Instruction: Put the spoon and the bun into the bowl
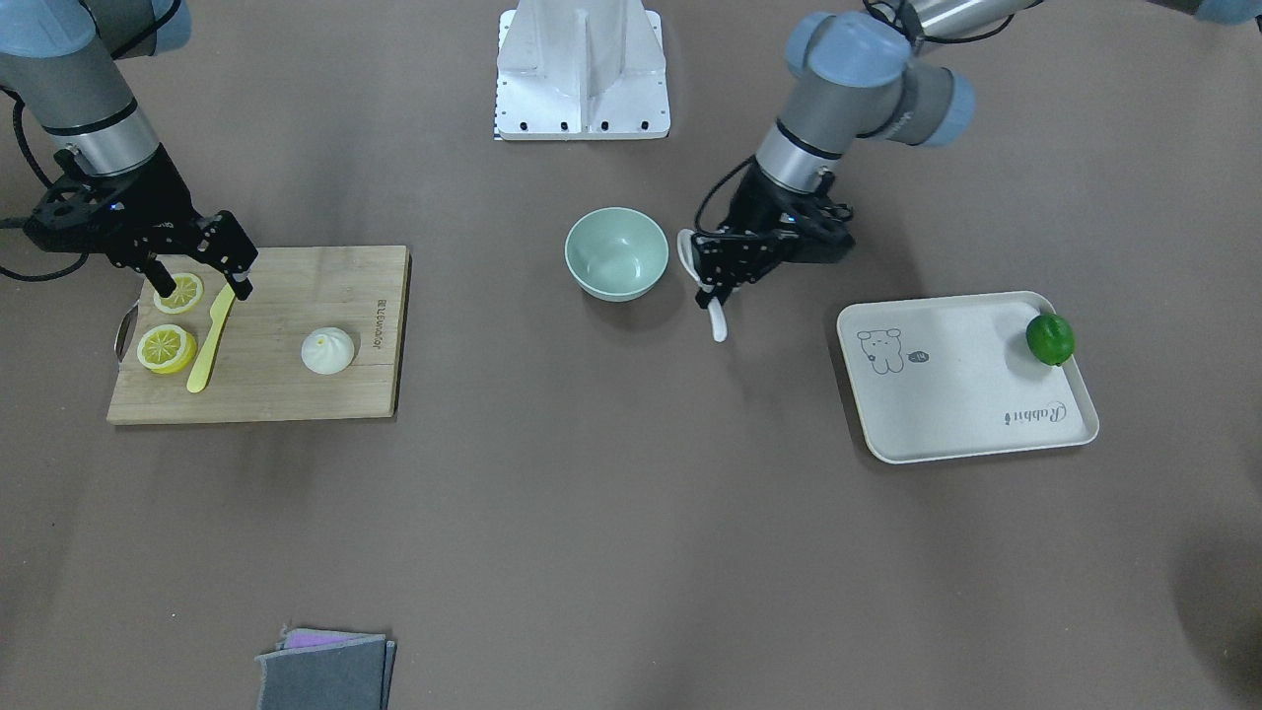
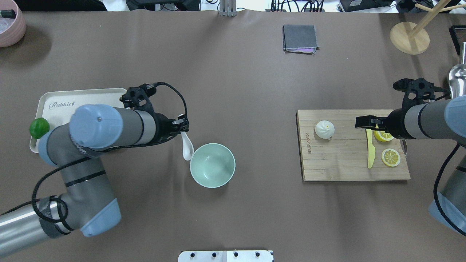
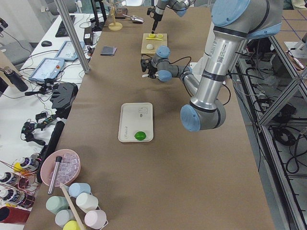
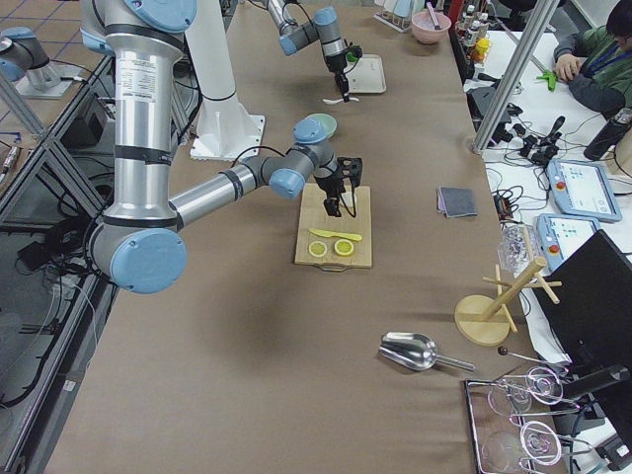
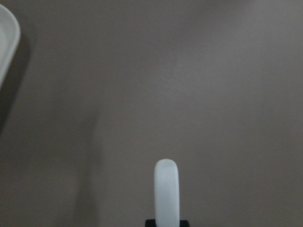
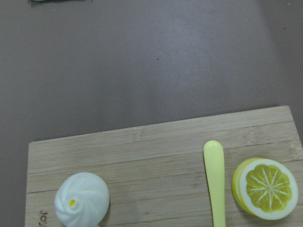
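Observation:
The white spoon (image 1: pixel 717 320) is held in my shut left gripper (image 1: pixel 712 288), just beside the rim of the empty mint-green bowl (image 1: pixel 616 253). In the overhead view the spoon's scoop (image 2: pixel 187 149) hangs next to the left side of the bowl (image 2: pixel 212 165). The left wrist view shows the spoon's handle end (image 5: pixel 166 189) over bare table. The white pleated bun (image 1: pixel 327 350) sits on a wooden cutting board (image 1: pixel 286 394). My right gripper (image 1: pixel 202 288) is open and empty above the board's lemon end, apart from the bun (image 6: pixel 82 198).
A yellow plastic knife (image 1: pixel 210 345) and two lemon slices (image 1: pixel 166 348) lie on the board under my right gripper. A white rabbit tray (image 1: pixel 966 394) holds a green lime (image 1: pixel 1050 338). A folded grey cloth (image 1: pixel 325 671) lies near the far table edge.

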Robot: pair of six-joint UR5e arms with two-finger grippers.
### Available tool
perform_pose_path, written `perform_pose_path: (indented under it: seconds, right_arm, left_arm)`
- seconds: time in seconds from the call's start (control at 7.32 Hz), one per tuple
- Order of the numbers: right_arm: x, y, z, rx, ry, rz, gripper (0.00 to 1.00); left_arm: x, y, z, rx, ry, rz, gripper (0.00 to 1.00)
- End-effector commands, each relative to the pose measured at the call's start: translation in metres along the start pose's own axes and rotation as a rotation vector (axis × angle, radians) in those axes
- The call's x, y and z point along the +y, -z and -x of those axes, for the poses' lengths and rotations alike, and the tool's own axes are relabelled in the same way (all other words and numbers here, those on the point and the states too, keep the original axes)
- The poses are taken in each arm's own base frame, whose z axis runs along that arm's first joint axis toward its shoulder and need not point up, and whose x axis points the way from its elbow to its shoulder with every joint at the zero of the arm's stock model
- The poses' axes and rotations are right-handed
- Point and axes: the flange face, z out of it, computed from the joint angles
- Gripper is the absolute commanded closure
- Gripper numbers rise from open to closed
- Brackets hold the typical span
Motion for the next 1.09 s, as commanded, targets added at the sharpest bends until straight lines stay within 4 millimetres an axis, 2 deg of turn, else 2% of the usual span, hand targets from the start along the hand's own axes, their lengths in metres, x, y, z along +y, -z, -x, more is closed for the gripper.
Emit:
perform_pose_path:
  seconds: [0.0, 0.27, 0.55, 0.68, 0.82, 0.96]
  right_arm:
    - [0.004, -0.001, 0.005, -0.005, 0.001, 0.005, 0.03]
    - [0.003, -0.001, 0.004, -0.004, 0.001, 0.002, 0.02]
    - [0.003, 0.0, 0.005, -0.005, 0.002, 0.0, 0.02]
    - [0.003, 0.001, 0.006, -0.008, 0.002, -0.001, 0.01]
    - [0.003, 0.002, 0.006, -0.008, 0.002, -0.001, 0.01]
    - [0.003, 0.002, 0.006, -0.009, 0.003, -0.002, 0.01]
  left_arm:
    - [0.044, -0.008, -0.04, -0.016, 0.037, -0.003, 1.0]
    - [0.046, -0.01, -0.038, -0.021, 0.035, -0.005, 1.0]
    - [0.077, -0.017, -0.035, -0.024, 0.009, -0.001, 1.0]
    - [0.081, -0.018, -0.033, -0.026, 0.001, 0.001, 0.97]
    - [0.081, -0.018, -0.032, -0.028, -0.003, 0.001, 0.81]
    - [0.081, -0.017, -0.034, -0.023, -0.029, 0.005, 0.61]
